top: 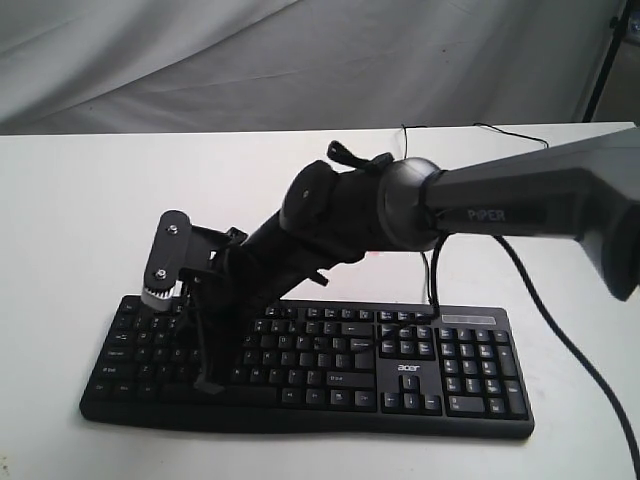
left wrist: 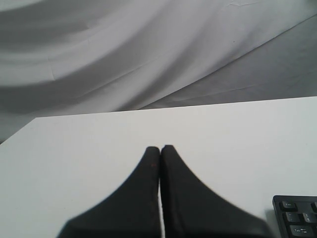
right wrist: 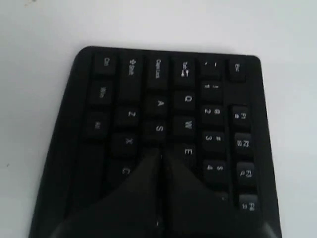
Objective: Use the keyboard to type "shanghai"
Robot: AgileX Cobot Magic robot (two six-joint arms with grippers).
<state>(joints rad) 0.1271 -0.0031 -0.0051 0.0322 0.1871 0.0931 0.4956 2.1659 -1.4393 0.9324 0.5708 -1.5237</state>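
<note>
The black keyboard [top: 330, 365] with white legends and an acer logo [top: 410, 369] lies at the front of the white table [top: 80, 200]. My right gripper [top: 208, 382] reaches across from the right and comes down on the keyboard's left letter keys. In the right wrist view its fingers are pressed together, the right gripper [right wrist: 161, 154] tip sitting just beside the S key [right wrist: 158, 128], over the key after it in that row. My left gripper [left wrist: 160, 148] is shut on nothing above bare table, with a keyboard corner [left wrist: 297, 218] at the frame's edge; it does not show in the exterior view.
A thin black cable [top: 433, 280] runs from the keyboard's back edge toward the rear of the table. A thicker black cable [top: 560, 325] hangs from the right arm across the table's right side. Grey cloth [top: 200, 60] covers the background.
</note>
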